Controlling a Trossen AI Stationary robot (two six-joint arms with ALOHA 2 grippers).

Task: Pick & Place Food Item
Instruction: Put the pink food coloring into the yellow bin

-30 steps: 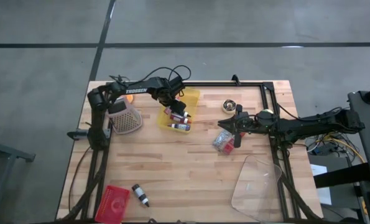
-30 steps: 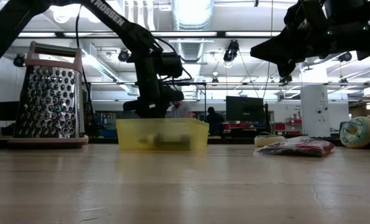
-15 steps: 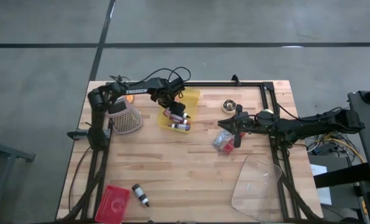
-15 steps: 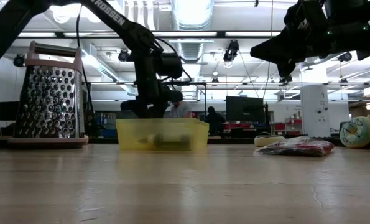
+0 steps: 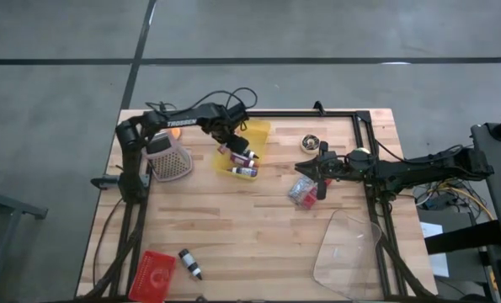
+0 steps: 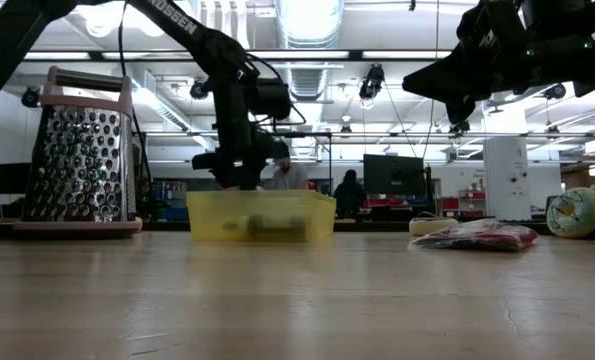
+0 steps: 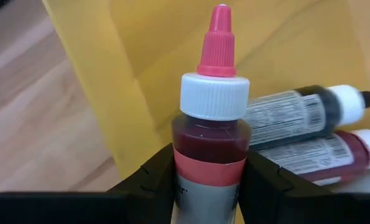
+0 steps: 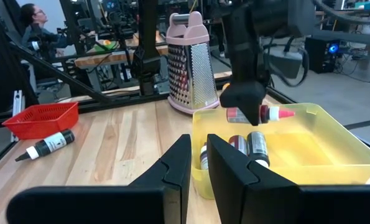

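A wooden desk (image 5: 258, 227) seen from above. At its far left stands a metal grater (image 5: 169, 159) with a pink frame. Beside it, the left gripper (image 5: 231, 145) hangs over the left part of a yellow bin (image 5: 259, 135), its jaws clenched on a small red food-colouring bottle (image 7: 212, 134) with a white collar and pink tip. The bottle is held clear of the bin floor, above three similar bottles (image 7: 309, 134) lying on their sides inside. Farther right, a clear packet of small items (image 5: 301, 192) lies on the desk, and the right gripper (image 5: 317, 172) waits above it with its jaws nearly closed on nothing. A small round dish (image 5: 310, 143) sits near the far edge. A red basket (image 5: 151, 273) and a dark-capped bottle (image 5: 190, 263) lie at the near-left corner.

The step in hand looks like carrying the red bottle at the bin, though whether it is going in or coming out cannot be told. If placing, the next move calls for lowering it and opening the jaws.
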